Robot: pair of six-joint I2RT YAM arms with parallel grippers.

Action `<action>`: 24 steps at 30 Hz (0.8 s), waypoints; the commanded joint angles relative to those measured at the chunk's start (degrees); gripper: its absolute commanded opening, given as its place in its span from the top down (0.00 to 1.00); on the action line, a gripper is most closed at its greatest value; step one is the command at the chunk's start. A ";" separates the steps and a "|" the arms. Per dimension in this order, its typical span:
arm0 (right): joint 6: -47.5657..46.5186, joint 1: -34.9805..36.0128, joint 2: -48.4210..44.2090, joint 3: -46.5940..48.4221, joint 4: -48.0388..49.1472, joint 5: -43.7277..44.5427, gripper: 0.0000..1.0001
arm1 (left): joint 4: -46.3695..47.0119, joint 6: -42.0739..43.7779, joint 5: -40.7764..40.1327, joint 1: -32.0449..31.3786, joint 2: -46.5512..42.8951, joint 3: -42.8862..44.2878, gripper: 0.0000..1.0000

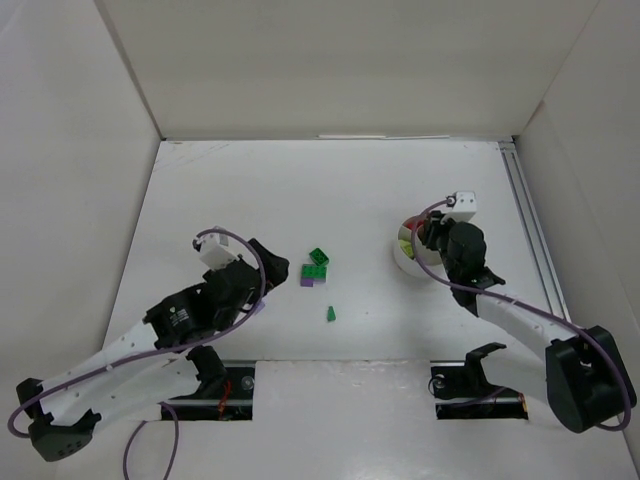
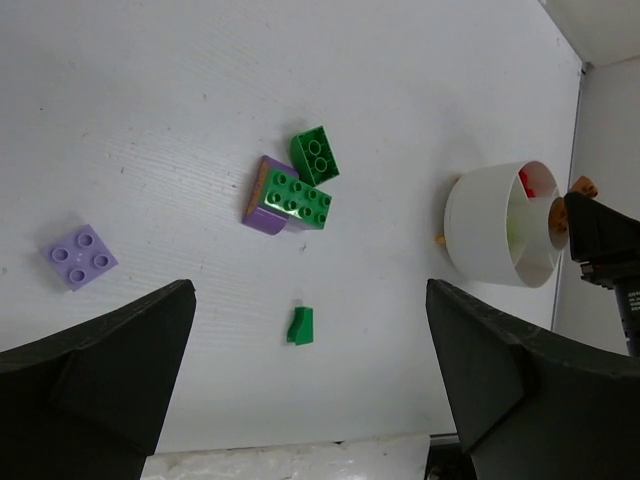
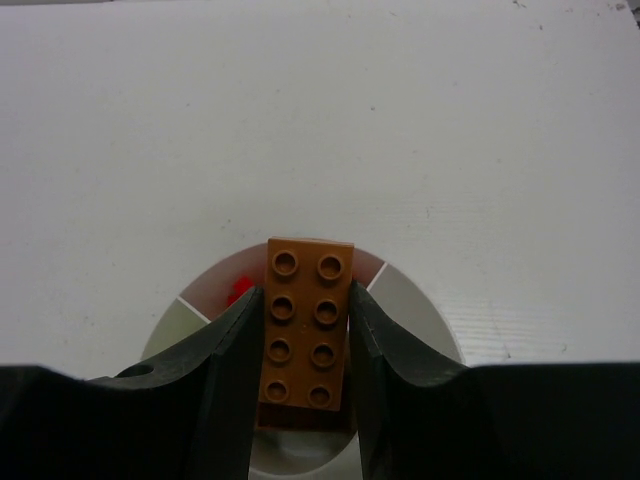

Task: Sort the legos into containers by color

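Observation:
My right gripper [image 3: 305,297] is shut on an orange-brown eight-stud brick [image 3: 305,330], held above the round white dish [image 3: 425,310] with wedge compartments; a red piece [image 3: 237,291] lies in one wedge. In the top view that gripper [image 1: 425,236] hangs over the dish [image 1: 408,257]. My left gripper [image 2: 308,300] is open and empty above the table, short of a small green piece [image 2: 301,326]. Further off, a green brick [image 2: 316,155] lies beside a longer green brick [image 2: 298,199] that rests on a lilac one [image 2: 262,212]. A lilac four-stud brick [image 2: 79,256] sits apart on the left.
White walls close in the table on the left, back and right. A metal rail [image 1: 527,215] runs along the right edge. A tiny orange bit [image 2: 440,239] lies against the dish's outer wall. The green and lilac cluster [image 1: 315,270] sits mid-table between the arms.

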 commanded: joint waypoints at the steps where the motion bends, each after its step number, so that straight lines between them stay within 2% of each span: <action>1: 0.97 0.18 -1.48 -0.78 4.34 -0.58 0.71 | 3.62 2.91 0.95 -0.22 0.76 -0.12 0.01; 7: 1.58 0.71 -6.22 -2.62 3.55 -0.58 0.47 | 6.17 4.93 4.38 -0.22 4.09 0.41 0.01; 9: 1.58 1.32 -7.54 -2.62 2.07 -0.58 0.43 | 6.70 5.46 5.17 -0.22 5.41 0.41 0.01; 12: 0.35 1.93 -10.17 -2.10 -0.04 -0.58 0.33 | 8.54 7.56 9.12 2.85 7.96 0.41 0.01; 15: -0.88 2.47 -12.98 -1.31 -3.20 -0.58 0.32 | 10.12 9.58 16.58 8.47 10.51 -0.12 0.01; 18: -1.41 6.15 -15.10 1.06 -9.26 -0.58 0.32 | 11.80 12.66 24.74 15.31 12.52 -2.31 0.01; 22: -1.93 13.61 -14.23 6.15 -19.01 -1.19 0.26 | 12.50 13.20 29.25 20.69 13.85 -4.07 0.01; 24: -0.80 20.29 -11.69 9.06 -24.03 -0.67 0.26 | 10.23 13.20 29.78 22.28 14.37 -5.65 0.01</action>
